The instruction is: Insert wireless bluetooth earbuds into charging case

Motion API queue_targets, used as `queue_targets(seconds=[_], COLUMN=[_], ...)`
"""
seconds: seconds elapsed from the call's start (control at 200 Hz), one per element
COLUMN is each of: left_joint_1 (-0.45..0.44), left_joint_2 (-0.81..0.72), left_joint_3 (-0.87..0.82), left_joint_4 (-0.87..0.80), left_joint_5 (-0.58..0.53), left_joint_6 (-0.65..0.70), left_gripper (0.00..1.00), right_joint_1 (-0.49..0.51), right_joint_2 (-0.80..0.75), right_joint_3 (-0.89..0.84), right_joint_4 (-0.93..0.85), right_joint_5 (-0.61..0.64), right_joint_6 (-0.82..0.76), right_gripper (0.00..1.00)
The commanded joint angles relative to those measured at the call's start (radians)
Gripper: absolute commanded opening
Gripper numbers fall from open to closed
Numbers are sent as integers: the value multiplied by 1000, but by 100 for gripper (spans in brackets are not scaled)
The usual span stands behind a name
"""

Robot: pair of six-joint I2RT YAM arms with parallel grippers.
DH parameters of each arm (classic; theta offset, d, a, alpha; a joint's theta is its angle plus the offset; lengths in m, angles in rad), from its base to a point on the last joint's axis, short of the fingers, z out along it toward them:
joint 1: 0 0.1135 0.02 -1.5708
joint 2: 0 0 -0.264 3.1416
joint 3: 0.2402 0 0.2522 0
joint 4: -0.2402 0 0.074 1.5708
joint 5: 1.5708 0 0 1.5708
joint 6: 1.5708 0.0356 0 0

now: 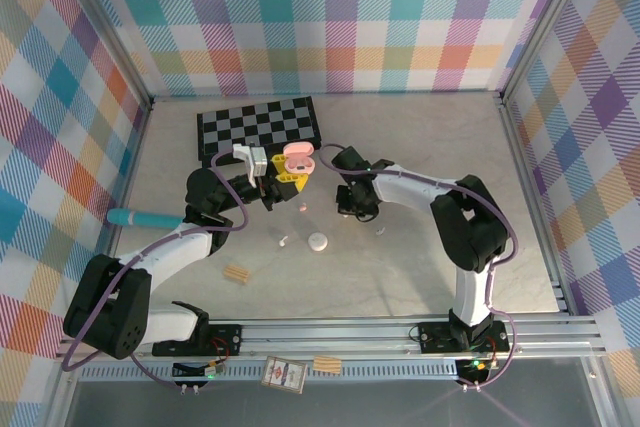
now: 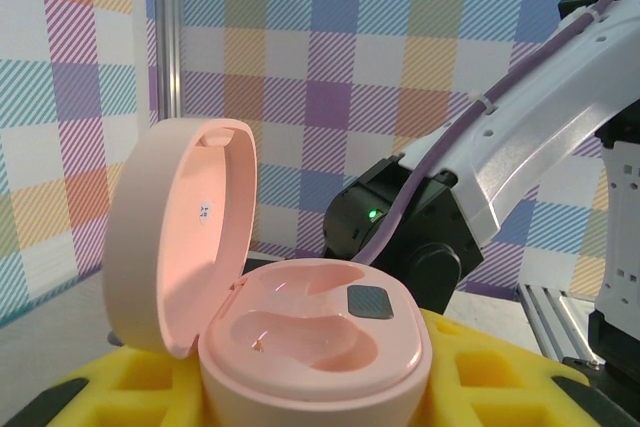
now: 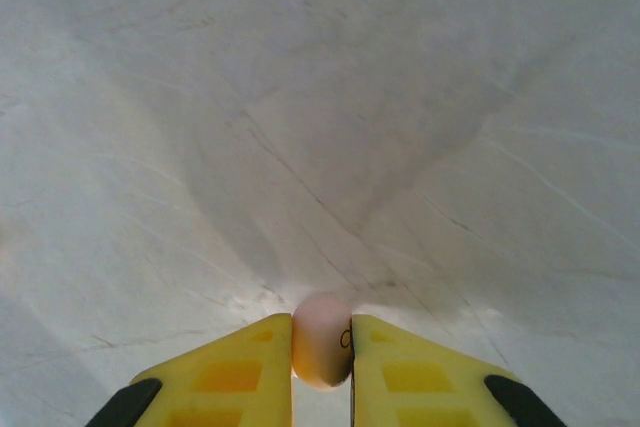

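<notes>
Gripping the pale pink pebble-shaped plastic charging case (image 2: 310, 347) by its base, your left gripper (image 1: 288, 174) holds it up just in front of the black-and-white checkered mat (image 1: 258, 125). On your left wrist camera the yellow fingers (image 2: 480, 377) press against the case from both sides. Its rounded hinged lid (image 2: 180, 232) stands open to the left, and the two moulded wells inside are bare.

Your right gripper (image 3: 322, 352) is clenched on a tiny pale pink plastic earbud (image 3: 322, 332). The earbud is pinched upright between the yellow fingertips (image 3: 250, 372), low over the pale grey marbled tabletop (image 3: 320, 97). You cannot tell whether the earbud touches the surface. From above, that gripper sits to the right of the open case and a little nearer you, apart from it.

Other pieces lie loose on the table:
- A second small pink earbud (image 1: 303, 207) lies between the two grippers.
- A small white stemmed earbud (image 1: 283, 241) lies just beside a round white pebble-like case (image 1: 318, 242).
- A pale stemmed earbud (image 1: 380, 231) lies further right, near the right forearm.
- A small tan wooden block (image 1: 236, 274) lies closer to the left arm's base.
- A teal pen-shaped object (image 1: 145, 217) lies at the table's left edge.
</notes>
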Motion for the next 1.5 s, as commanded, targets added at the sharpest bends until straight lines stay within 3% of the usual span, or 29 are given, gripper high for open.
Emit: queue_targets(seconds=[0.0,0.605,0.875,1.155,1.495], left_joint_1=[13,6,-5,-5,-5], left_joint_2=[-32,-47,-69,-44,-66], left_joint_3=[18,27,21,27,32], left_joint_4=[-4,-132,-199,-221,-257], left_joint_5=[15,-3,-17,-24,-22], left_joint_6=[33,124,174,180,192], left_gripper=[35,35,35,35,35], right_joint_1=[-5,-6,-9,-7,-8], right_joint_2=[-63,-171,-127,-176,-79], right_joint_3=[-10,-51,-26,-40,34], right_joint_4=[-97,-186,-240,-268,-370], right_joint_5=[59,139,149,195,176], right_joint_6=[42,46,28,0,-21], right_gripper=[19,18,18,18,18])
